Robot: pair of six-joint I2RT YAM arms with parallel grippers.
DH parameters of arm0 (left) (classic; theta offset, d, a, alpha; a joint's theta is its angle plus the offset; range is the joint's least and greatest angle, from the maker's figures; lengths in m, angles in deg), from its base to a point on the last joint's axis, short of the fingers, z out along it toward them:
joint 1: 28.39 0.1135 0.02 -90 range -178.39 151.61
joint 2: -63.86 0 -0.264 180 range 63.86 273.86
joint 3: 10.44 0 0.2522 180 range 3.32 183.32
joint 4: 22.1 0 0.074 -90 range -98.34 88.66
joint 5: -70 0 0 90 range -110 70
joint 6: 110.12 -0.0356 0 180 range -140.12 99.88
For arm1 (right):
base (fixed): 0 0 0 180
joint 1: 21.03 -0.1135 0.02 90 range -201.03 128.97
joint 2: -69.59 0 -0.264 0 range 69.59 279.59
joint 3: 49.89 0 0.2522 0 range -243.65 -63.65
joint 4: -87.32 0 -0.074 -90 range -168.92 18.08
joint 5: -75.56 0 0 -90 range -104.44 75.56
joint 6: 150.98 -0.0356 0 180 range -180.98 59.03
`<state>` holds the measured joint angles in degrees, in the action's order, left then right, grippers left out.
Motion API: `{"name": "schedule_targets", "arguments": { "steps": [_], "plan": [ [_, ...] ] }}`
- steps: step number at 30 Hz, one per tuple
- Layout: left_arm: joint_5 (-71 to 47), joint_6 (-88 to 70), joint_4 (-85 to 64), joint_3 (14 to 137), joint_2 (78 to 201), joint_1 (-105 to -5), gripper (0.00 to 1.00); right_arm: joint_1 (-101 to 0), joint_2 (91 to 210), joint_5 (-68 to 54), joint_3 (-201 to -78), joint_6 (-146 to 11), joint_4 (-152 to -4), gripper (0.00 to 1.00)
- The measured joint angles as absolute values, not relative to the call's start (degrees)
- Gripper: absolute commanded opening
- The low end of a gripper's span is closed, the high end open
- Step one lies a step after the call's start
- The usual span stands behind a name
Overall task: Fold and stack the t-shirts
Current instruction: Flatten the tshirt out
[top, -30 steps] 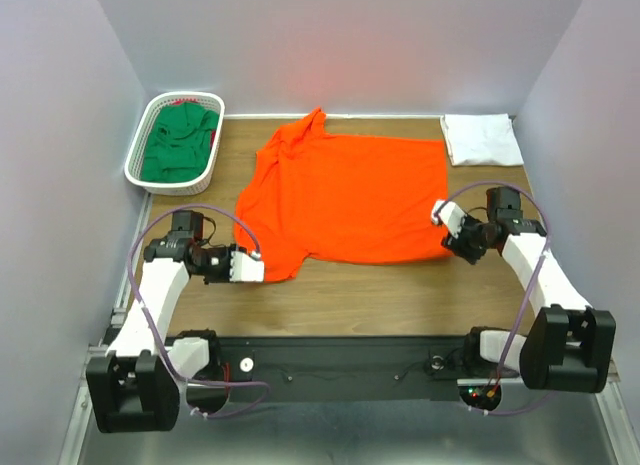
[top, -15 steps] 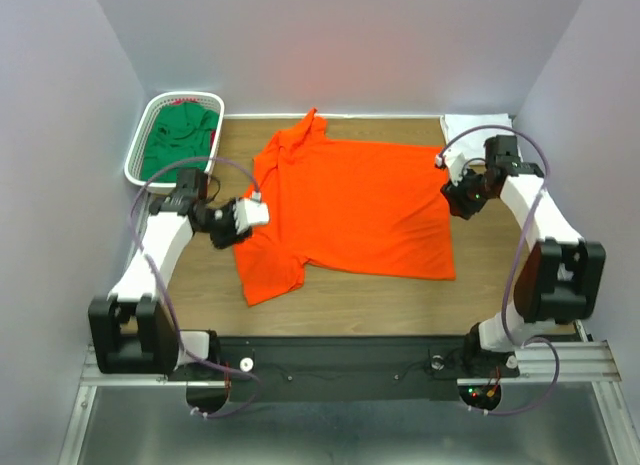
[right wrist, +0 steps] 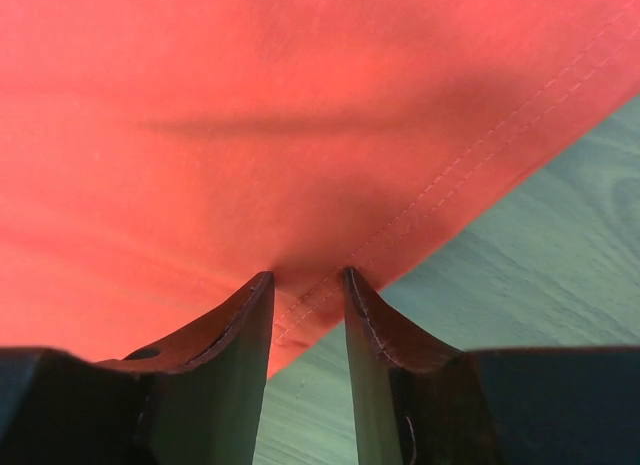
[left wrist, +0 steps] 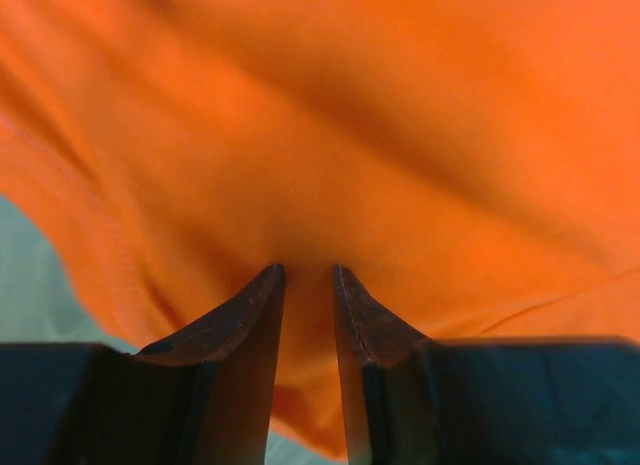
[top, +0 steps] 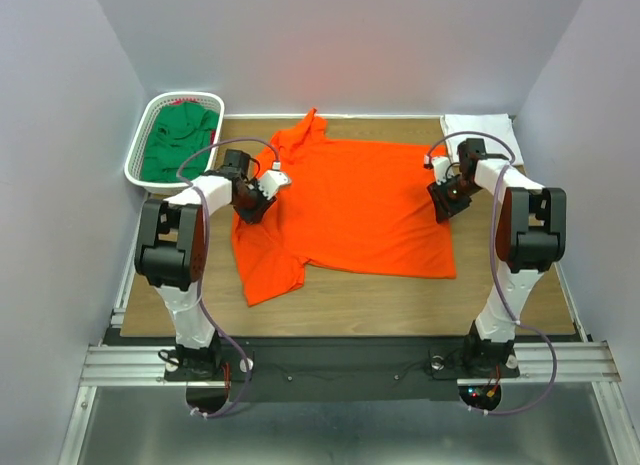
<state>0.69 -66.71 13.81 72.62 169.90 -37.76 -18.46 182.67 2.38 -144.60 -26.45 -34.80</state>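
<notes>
My left claw [left wrist: 308, 272] is partly open over the orange shirt [top: 350, 205] at its left side, by the sleeve. My right claw [right wrist: 306, 276] is partly open over its right hem. That shirt lies spread on the table [top: 390, 295]. A white shirt [top: 480, 137] sits folded at the far right corner, and a green shirt [top: 178, 145] is in the basket [top: 140, 177].

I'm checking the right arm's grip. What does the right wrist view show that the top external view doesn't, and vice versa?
Only the right wrist view: the stitched hem of the orange t-shirt running under the narrow gap between the fingers of the right gripper, not pinched there. Only the top external view: the whole shirt spread out, the left gripper at its opposite, sleeve side, a folded white t-shirt in the far right corner, and a green t-shirt in the basket. Both: orange cloth, the right gripper at its edge, and the wooden table.
</notes>
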Motion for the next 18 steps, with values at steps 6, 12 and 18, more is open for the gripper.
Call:
{"name": "schedule_targets", "arguments": {
  "steps": [6, 12, 18],
  "plan": [
    [-5.78, -68.00, 13.50, 67.29, 166.18, -38.41, 0.24, -18.51, 182.39, -1.27, -143.81, -26.58, -35.89, 0.40],
    [-9.56, -72.22, 20.04, 54.90, 154.62, -42.65, 0.25, -18.83, 174.82, -5.03, -133.58, -20.86, -36.90, 0.40],
    [-8.53, -74.75, 31.62, 53.34, 149.37, -44.36, 0.31, -18.81, 170.61, -6.54, -129.93, -16.11, -28.22, 0.42]
  ]
}}
